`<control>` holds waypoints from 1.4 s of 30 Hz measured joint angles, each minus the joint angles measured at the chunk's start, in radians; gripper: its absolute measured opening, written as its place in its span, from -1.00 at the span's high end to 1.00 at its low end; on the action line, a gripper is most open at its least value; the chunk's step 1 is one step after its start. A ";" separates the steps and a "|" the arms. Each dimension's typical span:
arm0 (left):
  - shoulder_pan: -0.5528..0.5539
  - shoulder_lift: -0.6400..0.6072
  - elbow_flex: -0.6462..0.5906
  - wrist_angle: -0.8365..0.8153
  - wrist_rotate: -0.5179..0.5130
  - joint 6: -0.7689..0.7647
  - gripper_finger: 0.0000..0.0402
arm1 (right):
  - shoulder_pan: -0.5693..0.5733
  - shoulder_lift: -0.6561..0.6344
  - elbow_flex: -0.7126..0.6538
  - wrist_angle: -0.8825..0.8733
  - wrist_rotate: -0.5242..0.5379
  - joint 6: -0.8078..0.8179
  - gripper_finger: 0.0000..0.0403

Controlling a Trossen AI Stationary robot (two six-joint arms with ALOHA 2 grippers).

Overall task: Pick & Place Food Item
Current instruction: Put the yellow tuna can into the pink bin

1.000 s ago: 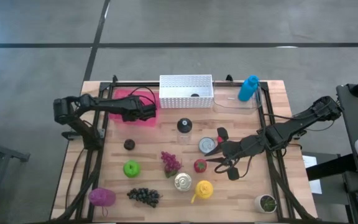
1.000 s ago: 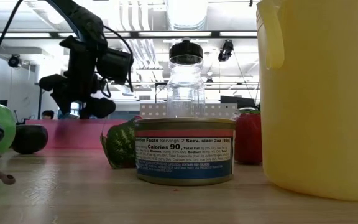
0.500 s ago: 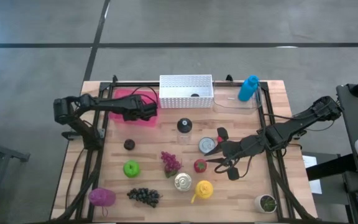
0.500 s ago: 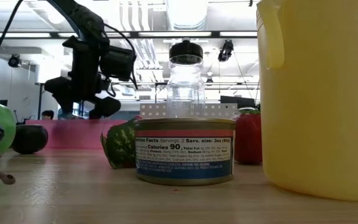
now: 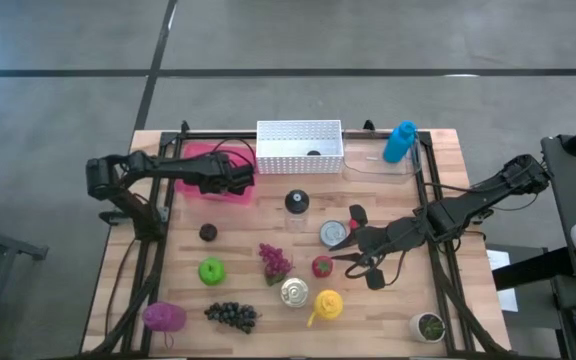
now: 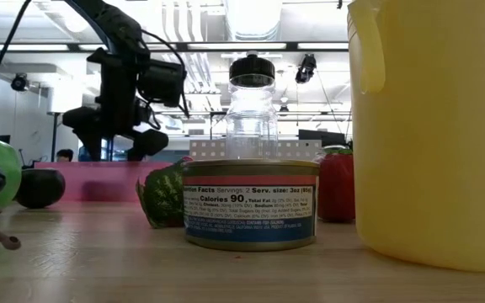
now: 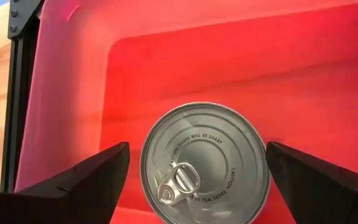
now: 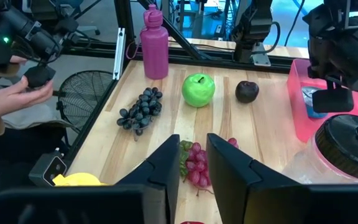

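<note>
A silver can (image 7: 205, 163) with a pull-tab lid stands on the floor of the pink bin (image 5: 196, 153) at the table's far left, lid up. My left gripper (image 5: 246, 178) hangs over the bin, pointing steeply down. It is open, with one finger on each side of the can (image 7: 197, 149) and both clear of it. My right gripper (image 5: 353, 255) hovers above the table's middle right, beside another can (image 5: 334, 233). Its fingers (image 8: 193, 155) stand a narrow gap apart with nothing between them.
A white basket (image 5: 299, 146), a blue bottle (image 5: 399, 141) and a black-lidded jar (image 5: 296, 202) stand at the back. A plum (image 5: 208, 232), green apple (image 5: 211, 270), red grapes (image 5: 274, 260), dark grapes (image 5: 231, 315), a third can (image 5: 294, 291) and a yellow jug (image 5: 327, 304) lie nearer. A person's hand (image 8: 11, 99) shows beyond the table's edge.
My left gripper has opened wider while staying over the pink bin; in the low view its fingers have spread apart.
</note>
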 joint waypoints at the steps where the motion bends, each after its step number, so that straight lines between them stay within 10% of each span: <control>1: 0.000 -0.004 0.002 0.000 0.000 0.010 -0.90 | 0.000 0.000 0.000 0.000 0.000 0.000 0.65; 42: 0.021 -0.084 -0.142 0.188 0.044 0.087 -0.95 | 0.000 0.000 0.000 0.000 0.000 0.000 0.66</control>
